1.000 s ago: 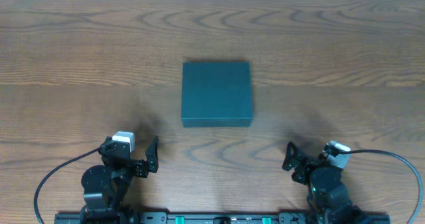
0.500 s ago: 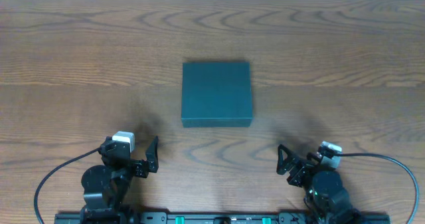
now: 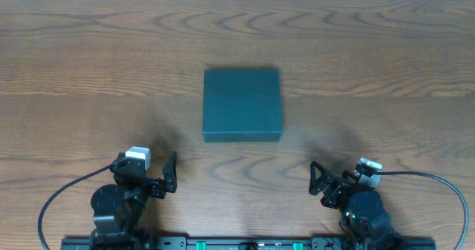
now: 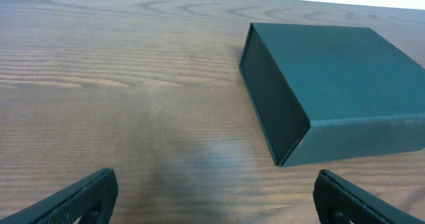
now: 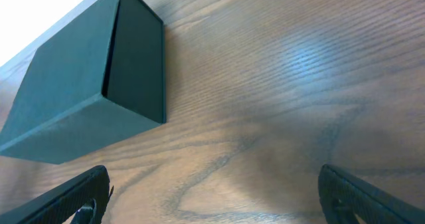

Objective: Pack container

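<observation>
The container [image 3: 243, 104] is a dark teal-green square box with its lid closed, lying flat at the middle of the wooden table. It also shows in the left wrist view [image 4: 332, 84] at the upper right and in the right wrist view [image 5: 86, 91] at the upper left. My left gripper [image 3: 169, 174] is open and empty near the front left edge; its fingertips frame bare wood [image 4: 212, 201]. My right gripper [image 3: 318, 179] is open and empty near the front right edge, over bare wood [image 5: 212, 197]. No snack packets are in view.
The wooden table [image 3: 89, 72] stretches wide on both sides of the box. The arm bases and a rail [image 3: 245, 242] line the front edge. Cables loop out beside each arm.
My right arm turned and shifted a little to the left between one second and half a second ago, then stayed still. The left arm and the container have not moved.
</observation>
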